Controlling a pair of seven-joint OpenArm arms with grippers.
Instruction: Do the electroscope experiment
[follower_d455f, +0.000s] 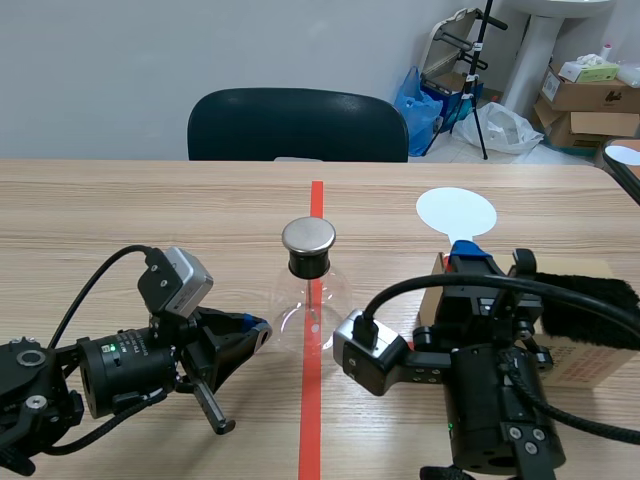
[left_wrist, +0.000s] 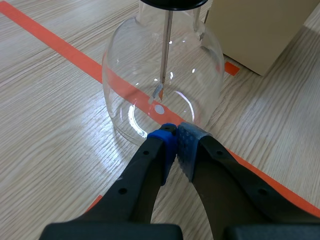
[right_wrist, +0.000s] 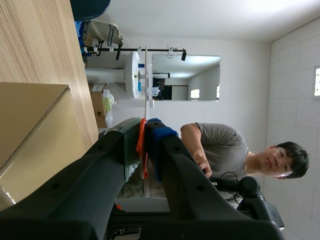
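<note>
White paddle (follower_d455f: 456, 212) gripped, glass flask (follower_d455f: 312, 300) waiting mid-tabletop (follower_d455f: 150, 210).

Nearest, the left gripper (left_wrist: 175, 142) lies low, its fingers pressed together on nothing, tips at the foot of the glass flask, probably to steady it. The flask's metal cap (follower_d455f: 308, 236) stands free for contact. The right gripper (right_wrist: 145, 145) has its fingers clamped on the white paddle's stem, disc pointing away, beside the black fur (follower_d455f: 590, 295) on the cardboard box (follower_d455f: 590, 360), likely for charging by rubbing.
</note>
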